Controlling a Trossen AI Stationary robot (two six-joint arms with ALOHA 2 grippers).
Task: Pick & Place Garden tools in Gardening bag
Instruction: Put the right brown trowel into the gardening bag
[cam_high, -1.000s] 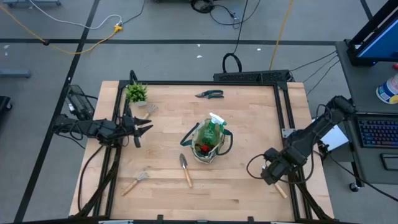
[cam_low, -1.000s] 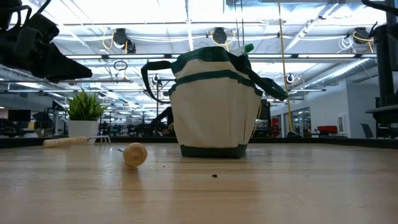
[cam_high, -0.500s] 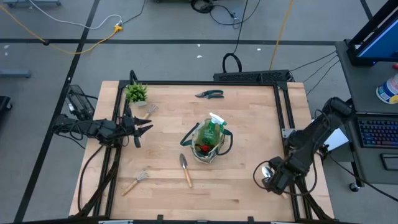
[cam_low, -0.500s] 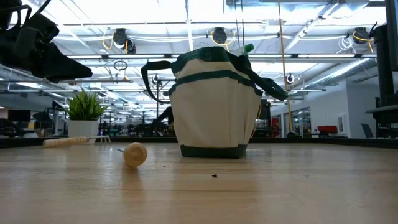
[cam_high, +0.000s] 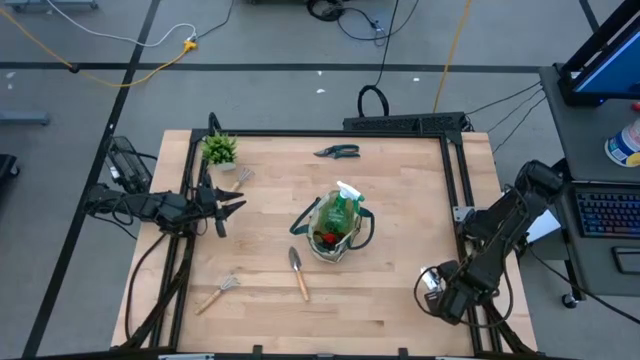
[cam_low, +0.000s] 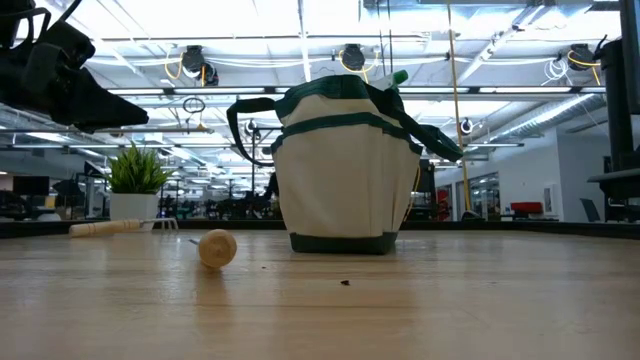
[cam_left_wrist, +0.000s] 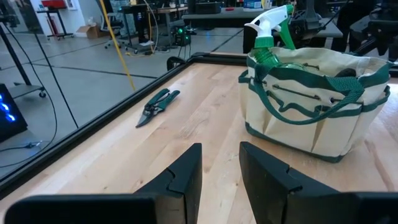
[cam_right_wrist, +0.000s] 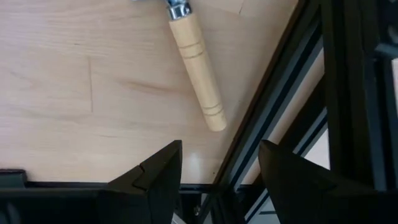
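The gardening bag (cam_high: 338, 232) serves as the landmark, standing upright near the table's middle with a green spray bottle (cam_high: 345, 205) and a small red item (cam_high: 324, 238) already inside. Well to its left, the left gripper (cam_high: 228, 208) is parked at the table edge, fingers nearly closed on nothing, presumably waiting. A hand rake (cam_high: 217, 294) lies to the bag's lower left and a trowel (cam_high: 298, 271) just below it. Pruning shears (cam_high: 336, 152) rest beyond the bag. To its lower right, the right gripper (cam_high: 432, 290) is held with fingers spread, empty, above a wooden handle (cam_right_wrist: 197, 65) at the table's corner, seemingly lined up for a grasp.
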